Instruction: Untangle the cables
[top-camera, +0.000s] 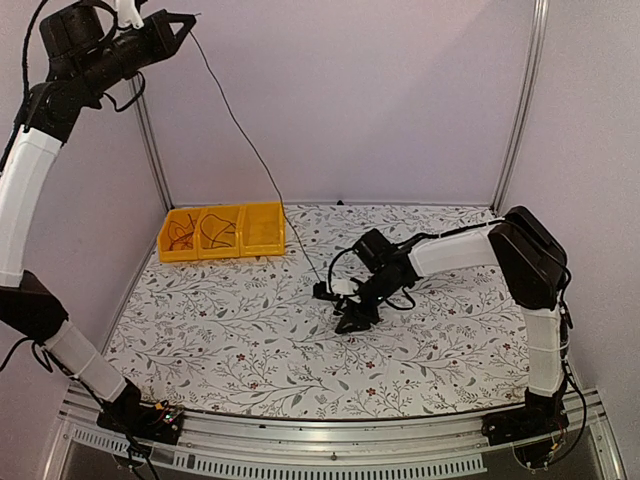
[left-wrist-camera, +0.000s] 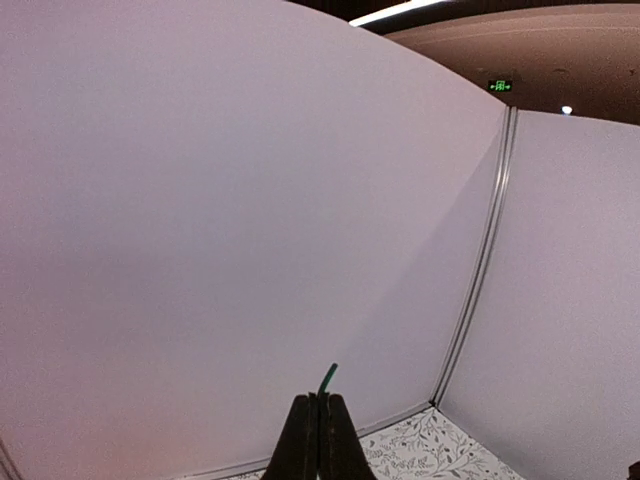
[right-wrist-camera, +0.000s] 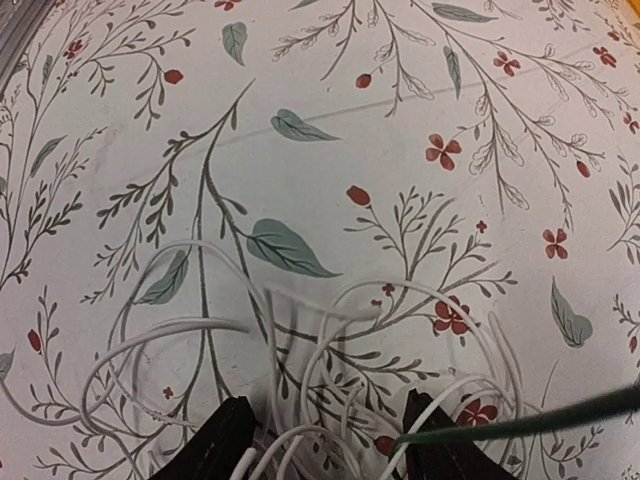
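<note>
My left gripper (top-camera: 186, 22) is raised high at the top left, shut on the end of a thin dark green cable (top-camera: 240, 125). A short green tip (left-wrist-camera: 328, 378) sticks out past the closed fingers (left-wrist-camera: 319, 420). That cable slants down to the table and on toward my right gripper (top-camera: 352, 322), which points down at mid-table. A tangle of white cables (right-wrist-camera: 300, 330) lies looped on the cloth. The right gripper (right-wrist-camera: 330, 440) stands open, its jaws straddling the white loops. The green cable (right-wrist-camera: 540, 425) passes by its right finger (right-wrist-camera: 440, 445).
Three joined yellow bins (top-camera: 262, 246) stand at the back left of the floral cloth; the two left ones hold thin coiled wires (top-camera: 182, 235). Pale walls and metal posts (top-camera: 520, 110) enclose the table.
</note>
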